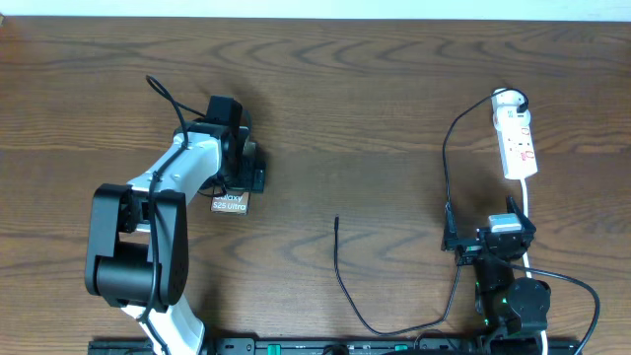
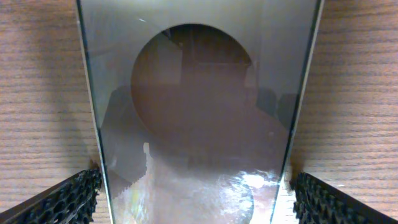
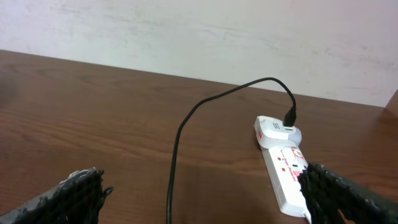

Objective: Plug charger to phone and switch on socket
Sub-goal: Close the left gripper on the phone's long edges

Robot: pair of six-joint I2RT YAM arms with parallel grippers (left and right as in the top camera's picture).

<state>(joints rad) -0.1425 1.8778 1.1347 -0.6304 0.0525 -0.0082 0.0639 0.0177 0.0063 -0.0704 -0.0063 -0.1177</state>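
Observation:
The phone [image 1: 230,203] lies on the brown table, its white-lettered end poking out from under my left gripper [image 1: 242,168]. In the left wrist view its glossy face [image 2: 196,93] fills the space between the fingers of the left gripper [image 2: 196,186], which is open and straddles it close to both long edges. The charger [image 1: 394,325] runs from the top of the socket [image 1: 517,138] down and round to its free plug tip [image 1: 336,222], which lies mid-table. My right gripper [image 1: 490,235] is open and empty just below the socket [image 3: 283,168], with the cable [image 3: 177,143] lying on the table beyond its fingers [image 3: 202,193].
The socket's white cord [image 1: 530,202] runs down past the right gripper. A white wall [image 3: 199,37] stands behind the table's far edge. The arm bases stand at the table's front edge.

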